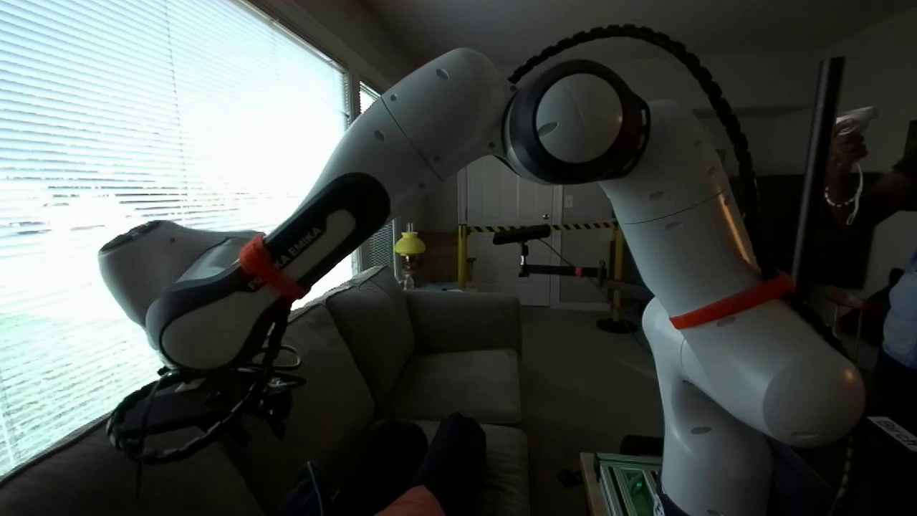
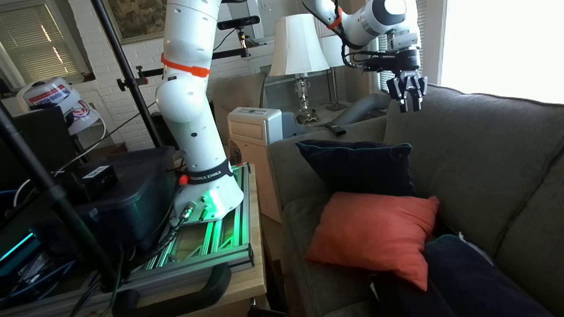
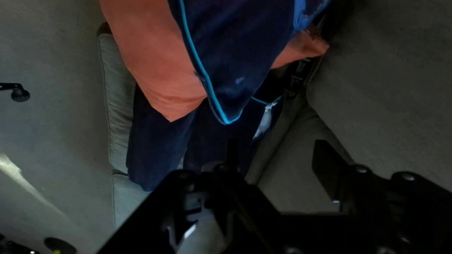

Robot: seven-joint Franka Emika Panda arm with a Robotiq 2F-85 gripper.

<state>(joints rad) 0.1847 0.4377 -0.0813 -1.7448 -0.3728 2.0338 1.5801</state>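
Two jaws stand open on the gripper (image 2: 410, 107), well parted in the wrist view, with nothing held between them. Nearest to them, by the look of it, is a navy pillow (image 2: 357, 169). It lies below and to the left of the jaws in an exterior view, apart from them; how far below, these angles do not show.

In the wrist view the same pillow comes down from the top of the frame while the jaws reach in from the bottom. Its corner (image 3: 231, 100), edged in bright blue, points down the frame, in line with the left-hand jaw rather than with the gap, so the pillow sits up and left of the opening. Its long axis cannot be read there, since the frame cuts it off; in the exterior view its top edge runs nearly level across the frame.

An orange pillow (image 2: 374, 233), its long side also running across, shows on both sides of that corner in the wrist view, partly covered by it. More navy cloth (image 3: 159, 148) lies under the orange. All are on the sofa (image 2: 493, 149), whose back fills the right of both frames. Only one arm (image 2: 189, 101) is present.
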